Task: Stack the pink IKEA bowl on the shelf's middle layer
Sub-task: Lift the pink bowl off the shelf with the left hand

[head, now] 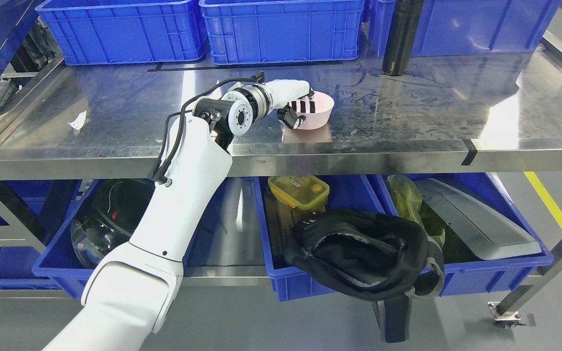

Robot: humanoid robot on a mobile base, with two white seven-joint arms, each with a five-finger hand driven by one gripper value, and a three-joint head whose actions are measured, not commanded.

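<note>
A pink bowl [319, 113] sits upright on the steel middle shelf [408, 112], near the front edge. My left hand [296, 108] reaches in from the lower left and grips the bowl's left rim. Its black-tipped fingers [304, 105] lie inside the bowl and the thumb [289, 117] presses on the outer wall. I see only one pink bowl; whether another lies under it I cannot tell. My right arm does not show.
Blue bins [281, 29] line the back of the shelf. A black bottle [400, 36] stands at the back right. A paper scrap [77, 119] lies at the left. Below, blue bins hold a yellow lunchbox [299, 191], a black bag [364, 251] and a grey part [476, 219].
</note>
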